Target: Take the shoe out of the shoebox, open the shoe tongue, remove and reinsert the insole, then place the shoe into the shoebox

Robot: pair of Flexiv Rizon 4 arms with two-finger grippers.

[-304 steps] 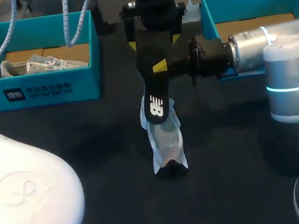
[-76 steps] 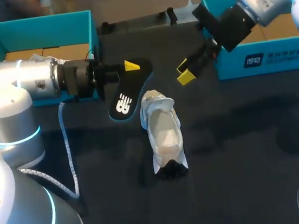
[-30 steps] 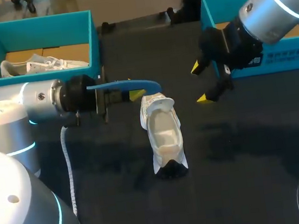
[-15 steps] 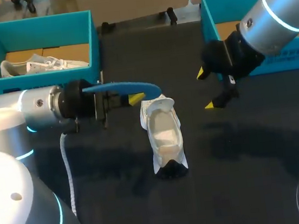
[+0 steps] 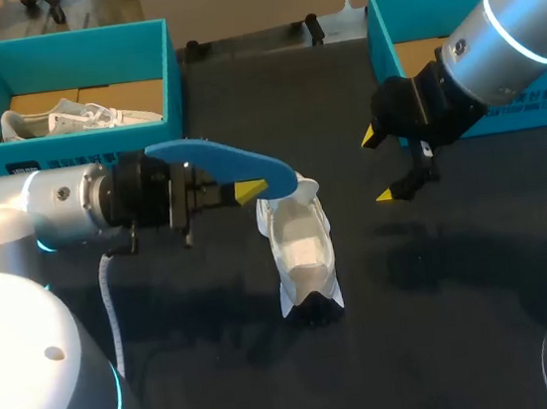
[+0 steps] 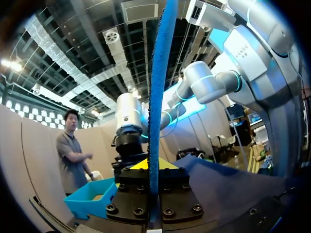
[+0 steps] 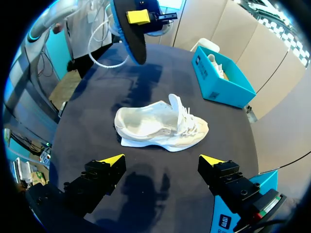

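Note:
A white shoe (image 5: 300, 251) lies on the dark table with its tongue raised; the right wrist view shows its open top (image 7: 160, 127). My left gripper (image 5: 237, 193) is shut on a blue insole (image 5: 220, 161), held above the table with its tip beside the shoe's tongue end. In the left wrist view the insole (image 6: 158, 97) stands edge-on between the fingers of the left gripper (image 6: 148, 167). My right gripper (image 5: 378, 165) hangs open to the right of the shoe, holding nothing; the right gripper (image 7: 160, 162) looks down on the shoe and sees the insole (image 7: 132, 36) beyond it.
A teal shoebox (image 5: 68, 155) at the far left holds a second white shoe (image 5: 73, 117); the same shoebox (image 7: 221, 80) appears beyond the shoe in the right wrist view. Another teal shoebox (image 5: 383, 26) stands at the far right, behind my right arm.
My left gripper has taken the insole from my right gripper, tilting it so its blue face shows, tip now at the shoe. The right gripper has opened and moved away.

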